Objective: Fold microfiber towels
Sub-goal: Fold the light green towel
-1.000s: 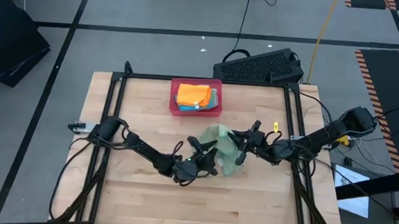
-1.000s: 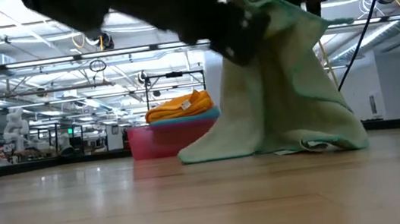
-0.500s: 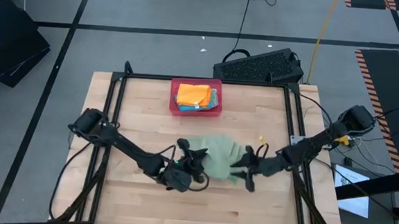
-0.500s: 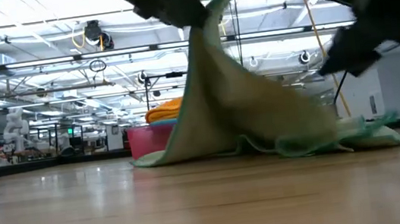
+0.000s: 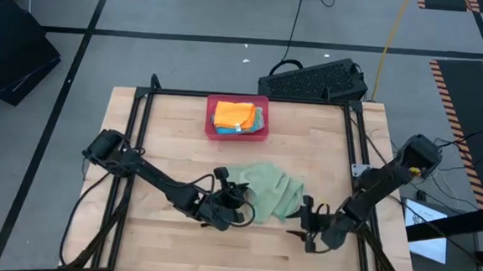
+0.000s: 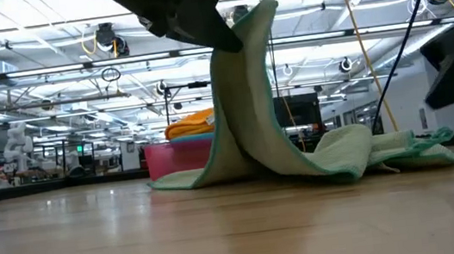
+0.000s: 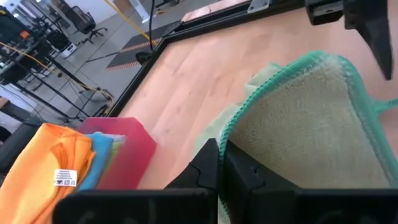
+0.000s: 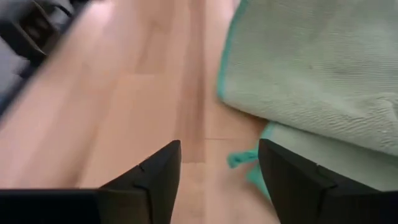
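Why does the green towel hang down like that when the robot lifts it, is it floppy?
Probably yes. The green towel droops in soft folds from the left gripper, which is shut on its edge, so it likely bends easily. The rest lies crumpled on the table, so it seems light and unlikely to roll.

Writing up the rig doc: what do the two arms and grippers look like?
Both arms are dark, slim and jointed, with black cables along them. The right arm has a yellow patch near its shoulder. The left gripper and the right gripper have matte black, wedge-shaped fingers.
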### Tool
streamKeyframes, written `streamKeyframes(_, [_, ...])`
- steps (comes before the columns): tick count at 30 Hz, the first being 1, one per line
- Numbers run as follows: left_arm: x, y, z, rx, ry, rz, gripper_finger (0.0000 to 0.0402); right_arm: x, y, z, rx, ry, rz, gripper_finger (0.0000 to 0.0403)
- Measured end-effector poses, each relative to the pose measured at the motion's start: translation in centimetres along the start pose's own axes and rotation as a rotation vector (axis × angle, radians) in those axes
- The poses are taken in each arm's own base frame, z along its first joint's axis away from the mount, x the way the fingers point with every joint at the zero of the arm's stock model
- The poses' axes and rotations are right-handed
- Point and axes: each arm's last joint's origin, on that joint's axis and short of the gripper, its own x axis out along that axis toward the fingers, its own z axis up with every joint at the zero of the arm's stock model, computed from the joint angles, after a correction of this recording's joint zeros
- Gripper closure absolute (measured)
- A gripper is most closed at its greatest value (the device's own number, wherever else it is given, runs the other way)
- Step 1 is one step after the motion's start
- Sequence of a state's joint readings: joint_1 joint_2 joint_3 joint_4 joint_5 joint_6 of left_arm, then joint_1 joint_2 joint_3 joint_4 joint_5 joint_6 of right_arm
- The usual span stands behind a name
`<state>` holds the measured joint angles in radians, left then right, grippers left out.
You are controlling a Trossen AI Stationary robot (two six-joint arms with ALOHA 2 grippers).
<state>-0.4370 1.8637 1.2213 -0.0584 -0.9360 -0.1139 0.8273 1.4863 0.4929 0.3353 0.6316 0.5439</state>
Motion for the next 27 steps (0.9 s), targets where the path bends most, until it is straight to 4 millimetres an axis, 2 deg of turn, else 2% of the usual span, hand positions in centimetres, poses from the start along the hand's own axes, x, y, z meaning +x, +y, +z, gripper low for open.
streamKeyframes(7, [0.1, 0.1, -0.4, 0.011, 0.027, 0.012, 0.0393, 2.0, -0.2, -0.6, -0.113, 0.025, -0.082, 0.0224])
streamKeyframes(13, [0.3, 0.4, -0.6, 0.02, 0.045, 0.023, 0.0397, 3.7, -1.3, -1.3, -0.151, 0.06, -0.139, 0.0233])
streamKeyframes(16, [0.4, 0.5, -0.6, 0.026, 0.047, 0.028, 0.0393, 4.4, -1.8, -1.6, -0.137, 0.076, -0.164, 0.0266])
streamKeyframes(18, [0.4, 0.5, -0.6, 0.031, 0.05, 0.029, 0.039, 4.6, -2.1, -1.6, -0.131, 0.079, -0.174, 0.0309])
streamKeyframes(20, [0.4, 0.5, -0.7, 0.045, 0.053, 0.028, 0.0393, 4.6, -2.2, -1.5, -0.142, 0.08, -0.174, 0.0362])
streamKeyframes(22, [0.3, 0.6, -0.6, 0.067, 0.05, 0.03, 0.0397, 4.3, -2.1, -1.0, -0.153, 0.074, -0.147, 0.0391])
streamKeyframes(27, [-1.0, 2.5, 1.1, 0.066, 0.012, 0.049, 0.039, 2.1, -2.6, 1.9, -0.095, 0.0, -0.121, 0.0391])
